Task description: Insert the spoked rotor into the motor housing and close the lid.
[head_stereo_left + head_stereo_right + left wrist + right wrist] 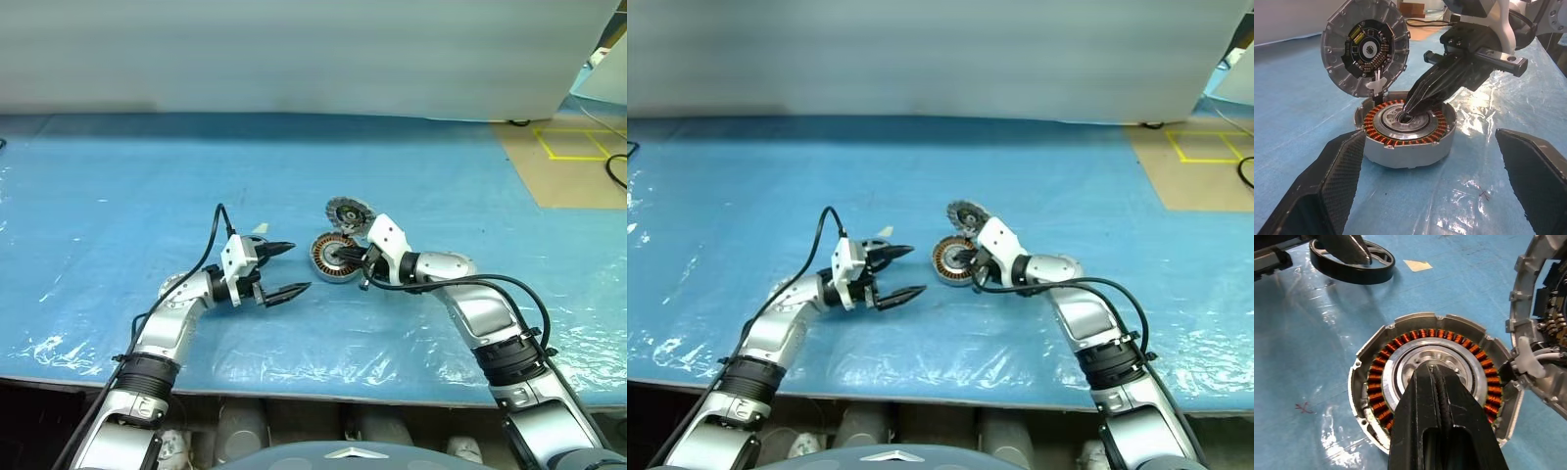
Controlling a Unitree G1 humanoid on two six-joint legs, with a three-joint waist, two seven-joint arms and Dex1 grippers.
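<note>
Right wrist view: right claw (1432, 369), pressed together, tips on the housing (1432, 377) centre; left claw (294, 269) spread. Seating looks still to be done; next, insert the rotor, then close the lid (1365, 51).

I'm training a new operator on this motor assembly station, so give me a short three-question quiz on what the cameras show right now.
1. True or false: the lid lies shut on the motor housing.
2. Where are the tips of the right claw? A: on the copper windings. B: at the housing's pale centre. C: on the lid.
3. Fill in: the fingers of the left claw stand ___.

Key: 1 false, the lid stands upright and open at the housing's edge; 2 B; 3 open.
</note>
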